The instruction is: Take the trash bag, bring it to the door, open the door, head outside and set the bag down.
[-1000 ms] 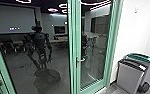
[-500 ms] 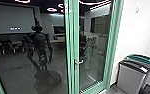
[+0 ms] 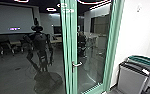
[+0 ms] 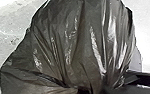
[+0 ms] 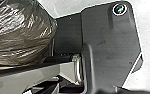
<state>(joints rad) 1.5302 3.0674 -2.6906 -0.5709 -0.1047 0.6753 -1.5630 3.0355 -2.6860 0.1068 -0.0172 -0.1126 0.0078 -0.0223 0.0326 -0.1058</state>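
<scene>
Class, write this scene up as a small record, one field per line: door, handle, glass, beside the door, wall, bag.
Door: glass in a green frame, looks closed
Handle: silver lever
Glass: a dark robot shape shows in the pane beside the door
Beside the door: grey bin with a dark lid, and a bin with a green lid behind it
Wall: white
Bag: dark, shiny plastic, creased

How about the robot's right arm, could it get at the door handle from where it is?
Probably not from here: the door handle looks some way ahead, while the right wrist view looks down on the robot's base and the trash bag. Nothing visible blocks the handle, though.
</scene>
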